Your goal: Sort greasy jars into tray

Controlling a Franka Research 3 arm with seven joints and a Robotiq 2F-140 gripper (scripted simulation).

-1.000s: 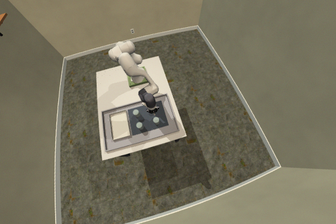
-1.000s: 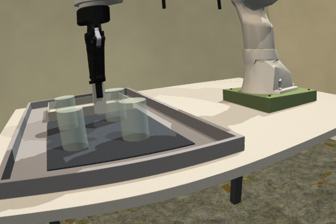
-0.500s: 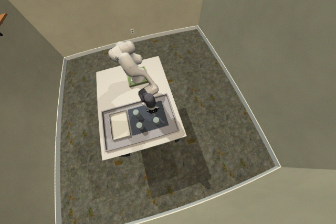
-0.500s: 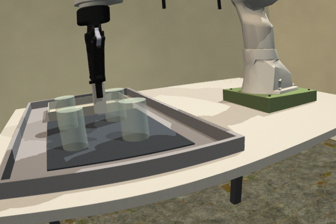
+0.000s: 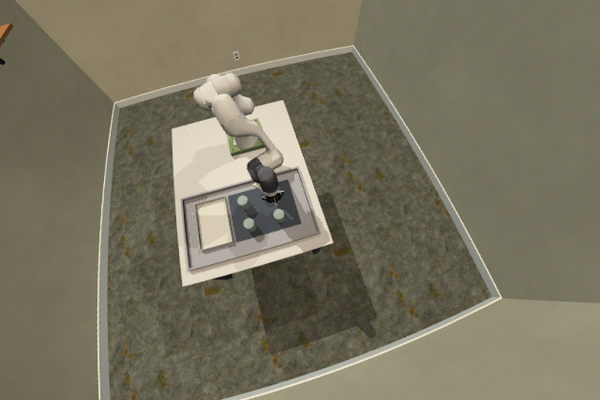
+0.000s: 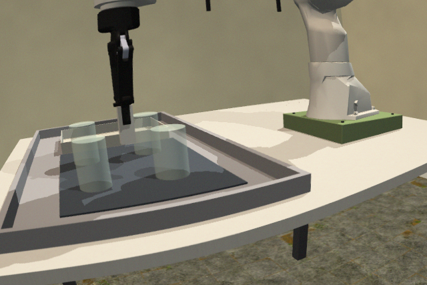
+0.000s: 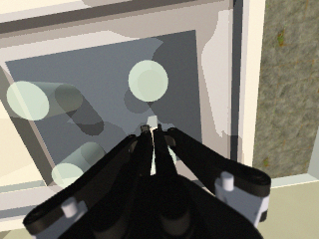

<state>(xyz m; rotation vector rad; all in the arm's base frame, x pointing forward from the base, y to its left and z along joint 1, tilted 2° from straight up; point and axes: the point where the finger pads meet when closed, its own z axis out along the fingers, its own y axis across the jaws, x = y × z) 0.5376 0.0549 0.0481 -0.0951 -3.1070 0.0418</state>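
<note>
The gripper (image 5: 273, 202) (image 6: 126, 142) (image 7: 154, 122), closed and empty, hovers among upright glass jars (image 5: 278, 214) (image 6: 92, 164) (image 7: 148, 81) on the mat (image 5: 266, 226) (image 6: 145, 192) (image 7: 115, 60) around it; nudge each low and gently (tall ones could topple).

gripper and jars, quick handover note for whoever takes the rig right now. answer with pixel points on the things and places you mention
Gripper (image 6: 126, 140) (image 7: 154, 122): shut with nothing between its fingers, pointing down among the jars.
Jars: four glass jars (image 6: 171, 152) stand on the dark drying mat (image 5: 262, 229) (image 6: 203, 167) (image 7: 174, 55).
Tray: the cream tray (image 5: 214, 223) beside the mat holds no jar.
Done: no jar is sorted into the tray; whether any has been tested, the pictures cannot tell.
Left: find the greasy jars by pushing or gripping, put those in the tray, leave clean ones on the mat, finish with everything at rest.
</note>
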